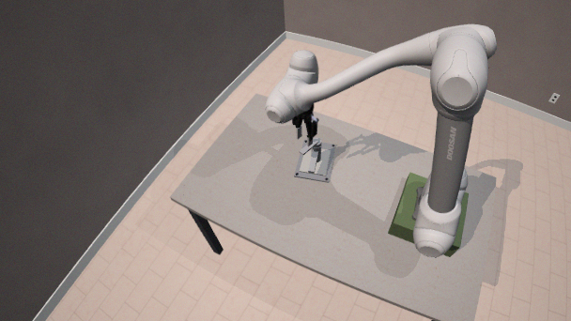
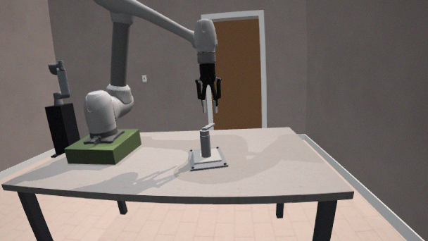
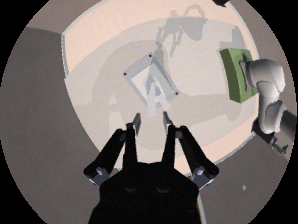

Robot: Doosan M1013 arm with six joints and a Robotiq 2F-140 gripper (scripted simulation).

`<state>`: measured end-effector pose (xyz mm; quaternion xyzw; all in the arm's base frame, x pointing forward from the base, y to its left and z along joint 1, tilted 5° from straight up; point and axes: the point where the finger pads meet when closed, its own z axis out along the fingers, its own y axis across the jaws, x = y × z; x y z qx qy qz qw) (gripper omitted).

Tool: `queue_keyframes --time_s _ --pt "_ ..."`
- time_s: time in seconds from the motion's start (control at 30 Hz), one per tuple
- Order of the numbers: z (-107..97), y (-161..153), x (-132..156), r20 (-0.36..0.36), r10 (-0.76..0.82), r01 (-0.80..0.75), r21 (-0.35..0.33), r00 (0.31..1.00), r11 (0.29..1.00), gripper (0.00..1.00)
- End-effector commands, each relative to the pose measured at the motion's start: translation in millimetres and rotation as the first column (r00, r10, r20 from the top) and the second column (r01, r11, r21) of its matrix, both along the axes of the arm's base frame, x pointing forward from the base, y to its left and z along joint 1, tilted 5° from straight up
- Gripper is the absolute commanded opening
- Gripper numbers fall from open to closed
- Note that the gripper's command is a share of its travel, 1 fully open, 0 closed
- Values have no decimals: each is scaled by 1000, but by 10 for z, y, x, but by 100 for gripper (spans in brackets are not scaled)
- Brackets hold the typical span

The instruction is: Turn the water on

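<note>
The tap [image 2: 205, 142] is a grey upright cylinder on a square metal base plate [image 2: 208, 160] in the middle of the table. Its lever [image 2: 208, 127] sits on top, sticking out to the right and tilted only slightly upward. My gripper [image 2: 210, 109] hangs straight down a little above the lever, apart from it, with its fingers partly open and nothing between them. In the top view the gripper [image 1: 305, 136] is just above the tap [image 1: 316, 149]. In the wrist view the fingertips frame the tap [image 3: 157, 90] below.
The arm's green base block [image 2: 103, 146] stands on the table's left side. A black stand with a small grey robot arm is at the far left edge. A brown door [image 2: 237, 70] is in the wall behind the table.
</note>
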<state>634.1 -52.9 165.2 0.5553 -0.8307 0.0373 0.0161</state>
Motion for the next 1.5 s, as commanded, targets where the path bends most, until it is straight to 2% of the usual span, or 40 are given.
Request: queue_keyframes --time_s 0.0,0.77,1.47 --pt "-47 -3 1 0 0 0 0 1000 1000 37" --pt "-381 -30 6 0 0 0 0 1000 1000 37" --pt "-483 -38 8 0 0 0 0 1000 1000 37"
